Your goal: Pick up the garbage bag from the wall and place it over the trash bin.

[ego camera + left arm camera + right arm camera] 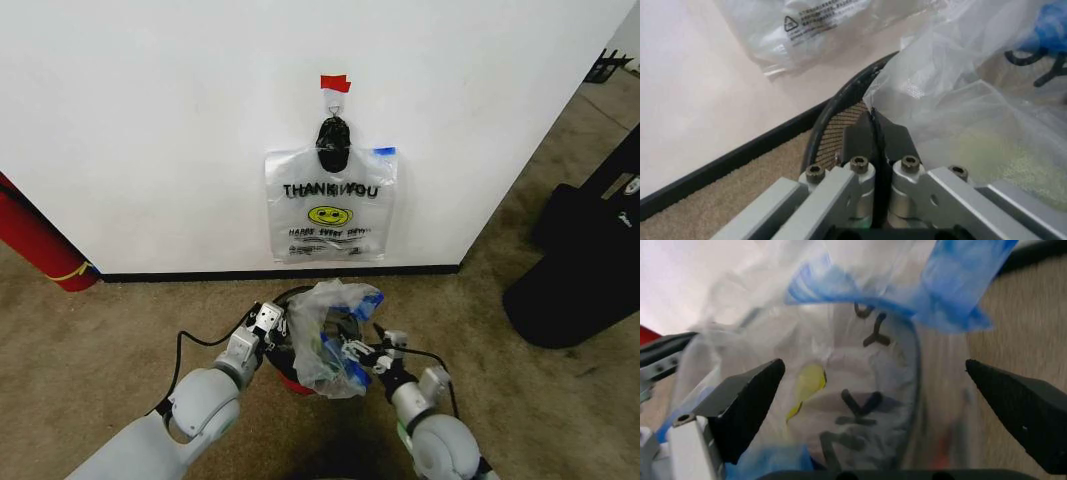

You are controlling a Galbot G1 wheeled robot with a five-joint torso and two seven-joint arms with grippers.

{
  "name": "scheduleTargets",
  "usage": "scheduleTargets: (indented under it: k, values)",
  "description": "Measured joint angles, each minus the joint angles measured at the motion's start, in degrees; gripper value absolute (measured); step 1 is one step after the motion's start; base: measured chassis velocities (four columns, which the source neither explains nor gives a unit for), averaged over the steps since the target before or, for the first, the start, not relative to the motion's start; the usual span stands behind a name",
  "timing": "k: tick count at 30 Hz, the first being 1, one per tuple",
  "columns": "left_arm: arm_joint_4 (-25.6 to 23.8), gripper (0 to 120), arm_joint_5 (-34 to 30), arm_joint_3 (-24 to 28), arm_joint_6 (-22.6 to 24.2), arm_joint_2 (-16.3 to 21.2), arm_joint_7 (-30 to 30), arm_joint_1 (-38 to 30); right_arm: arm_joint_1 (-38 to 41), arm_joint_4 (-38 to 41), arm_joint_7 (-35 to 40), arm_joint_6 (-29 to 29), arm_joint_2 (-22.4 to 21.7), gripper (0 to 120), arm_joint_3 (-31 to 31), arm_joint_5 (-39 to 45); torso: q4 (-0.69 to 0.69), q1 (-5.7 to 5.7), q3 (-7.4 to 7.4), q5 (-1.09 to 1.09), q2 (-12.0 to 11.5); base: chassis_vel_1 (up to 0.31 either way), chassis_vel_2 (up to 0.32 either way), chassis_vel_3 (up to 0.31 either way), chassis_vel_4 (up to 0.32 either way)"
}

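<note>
Item: garbage bag (325,335), translucent, blue handle strips, black lettering, held bunched above the trash bin (290,382) at the foot of the wall (150,120). A 2nd bag of the same print (330,205) hangs on the wall under red tape (334,83), with a small black lump (333,143) at its hook. Left gripper (272,322): clenched on the bag's film at the bin's near-left rim, pads pinched flat together in the wrist view. Right gripper (877,390): released, jaws spread wide with the bag's mouth between them, gripping nothing. Step judged in hand: spreading the bag's mouth over the rim. Best done by the right gripper taking a blue handle strip (953,285) and drawing it away from the left, so the opening stretches wider than the rim before lowering. Edges: mesh rim (840,100) may snag thin film; baseboard (180,273) sits just behind. Room: open carpet (100,330) left; large black case (580,270) well apart right.
</note>
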Motion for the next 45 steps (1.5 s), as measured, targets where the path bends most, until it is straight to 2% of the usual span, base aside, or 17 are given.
scheduleTargets:
  k: [2,6,10,12,17,22,25,31,33,38,40,45]
  values:
    - [0.07,0,0.04,0.43,0.00,-0.22,-0.03,-0.28,2.25,0.15,4.44,-4.77,1.62,99,-0.20,3.05,-0.01,0.00,0.00,-0.02,0.00,0.000,0.000,0.000,0.000]
    - [0.33,0,0.13,0.63,0.01,-0.45,-0.16,-0.32,4.96,0.09,8.91,-7.94,3.50,96,-0.68,6.38,0.00,0.00,0.00,-0.01,0.00,0.000,0.000,0.000,0.000]
    - [0.93,0,0.35,0.86,-0.13,-0.77,-0.37,-0.36,7.82,-0.10,14.54,-13.94,5.32,94,-0.76,11.43,0.00,0.00,0.00,-0.02,0.00,0.000,0.000,0.000,0.000]
    - [1.03,0,0.42,0.91,-0.17,-0.84,-0.39,-0.36,8.35,-0.26,15.63,-15.31,5.61,94,-0.63,12.54,0.00,0.00,0.00,-0.01,0.00,0.000,0.000,0.000,0.000]
    - [1.45,0,0.65,1.04,-0.44,-1.16,-0.43,-0.45,9.76,-0.93,20.32,-22.07,6.17,83,0.99,17.41,-0.01,0.00,0.00,-0.01,0.00,0.000,0.000,0.000,0.000]
    - [1.77,0,0.97,0.82,-1.00,-1.28,-0.42,-0.47,9.88,-1.63,22.03,-24.29,5.81,79,1.97,18.64,-0.01,0.00,0.00,0.00,0.00,0.000,0.000,0.000,0.000]
    - [1.83,0,1.15,0.75,-1.18,-1.29,-0.41,-0.43,9.91,-2.02,22.35,-24.49,5.72,72,2.29,18.82,-0.01,0.00,0.00,-0.01,0.00,0.000,0.000,0.000,0.000]
    - [1.56,0,2.27,0.62,-2.43,-1.25,0.37,0.19,8.56,-2.36,22.09,-23.74,5.53,44,3.90,18.99,-0.01,-0.01,-0.01,-0.01,0.00,0.000,0.000,0.000,0.000]
    - [1.35,0,2.60,0.58,-2.73,-1.25,0.61,0.49,8.03,-2.28,21.79,-23.10,5.48,41,4.16,18.96,-0.02,-0.01,-0.01,0.00,0.00,0.000,0.000,0.000,0.000]
    - [-0.48,0,5.91,-0.18,-4.73,-1.22,2.11,4.01,5.69,-2.05,19.33,-18.61,5.60,19,5.25,18.78,0.00,-0.01,-0.01,-0.01,0.00,0.000,0.000,0.000,0.000]
    - [-0.86,0,6.76,-0.46,-5.26,-1.23,2.27,4.77,5.17,-2.07,18.71,-17.39,5.69,16,5.45,18.72,0.00,-0.01,-0.02,0.00,0.00,0.000,0.000,0.000,0.000]
    - [-2.58,0,9.52,-1.97,-7.10,-1.53,2.65,7.78,2.03,-1.52,15.90,-11.86,6.23,0,7.04,18.48,0.01,0.00,0.01,0.03,0.00,0.000,0.000,0.000,0.000]
